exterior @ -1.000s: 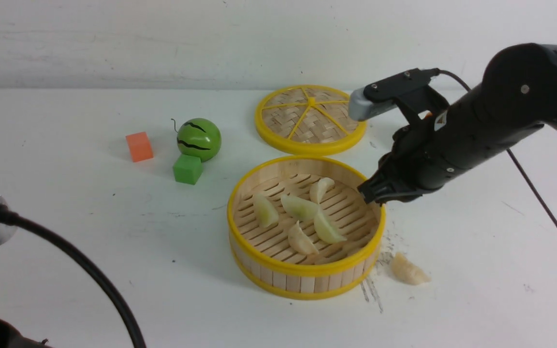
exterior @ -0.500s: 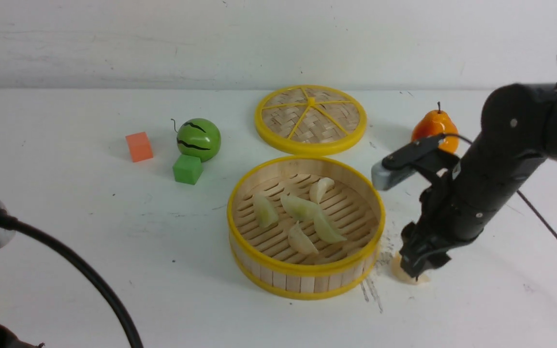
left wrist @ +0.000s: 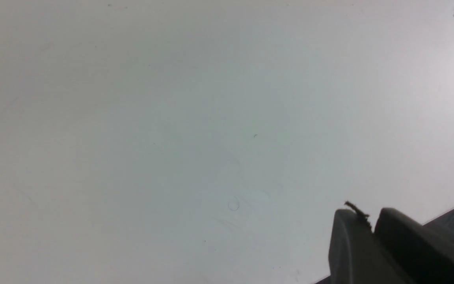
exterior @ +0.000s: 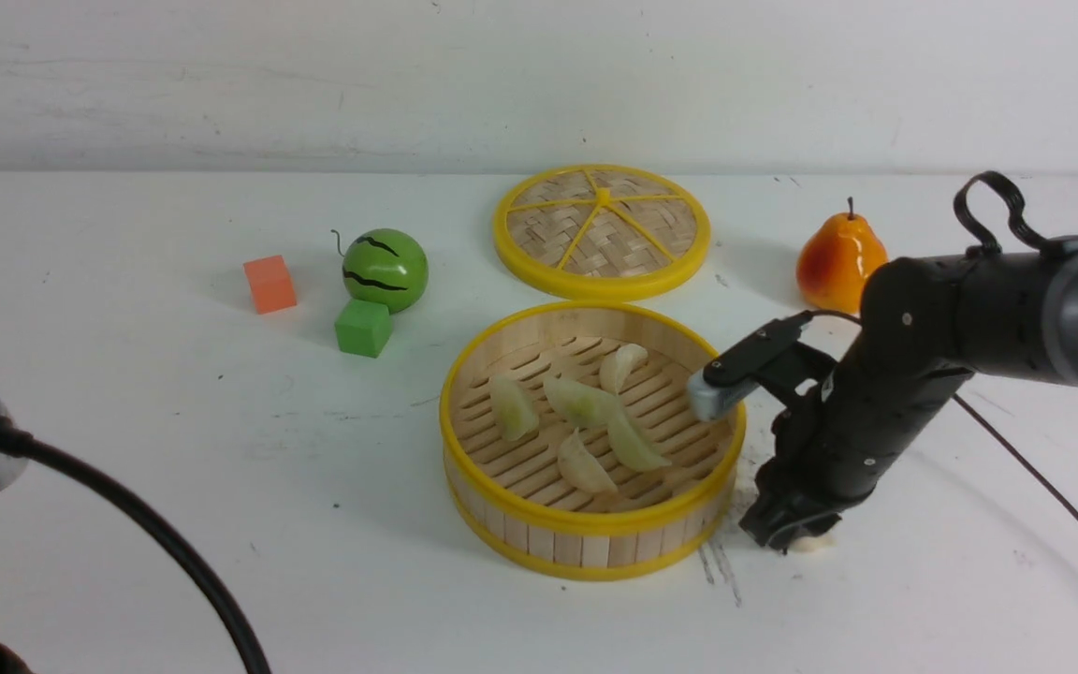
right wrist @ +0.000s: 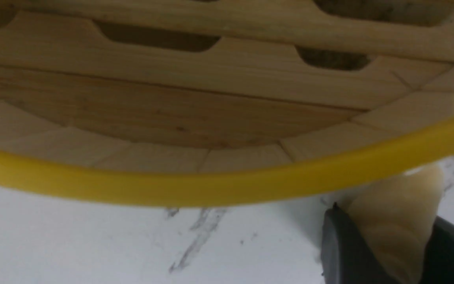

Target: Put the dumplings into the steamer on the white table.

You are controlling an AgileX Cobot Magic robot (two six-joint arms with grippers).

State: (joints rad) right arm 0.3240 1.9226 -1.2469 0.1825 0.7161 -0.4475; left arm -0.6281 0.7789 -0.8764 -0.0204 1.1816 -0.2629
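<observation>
The steamer (exterior: pixel 586 524) stands mid-table with several dumplings (exterior: pixel 581 402) lying on its slatted floor, cream and pale green. One more cream dumpling (exterior: pixel 816 544) lies on the white table (exterior: pixel 127 421) just right of the steamer. My right gripper (exterior: pixel 790 537) is down over it and hides most of it. In the right wrist view this dumpling (right wrist: pixel 400 197) fills the gap between both fingers of the right gripper (right wrist: pixel 387 219), close to the steamer's yellow rim (right wrist: pixel 211 185). My left gripper (left wrist: pixel 371 221) is shut over bare table, holding nothing.
A flat woven lid (exterior: pixel 601 229) lies behind the steamer. An orange pear (exterior: pixel 838 257) stands behind my right arm. A toy watermelon (exterior: pixel 385 270), a green cube (exterior: pixel 363 328) and an orange cube (exterior: pixel 269 284) sit at the left. My left arm's cable (exterior: pixel 155 534) curves across the near left.
My right arm swung from above the steamer's right rim down to the table beside it, uncovering the pear. Its jaws have come in around the loose dumpling.
</observation>
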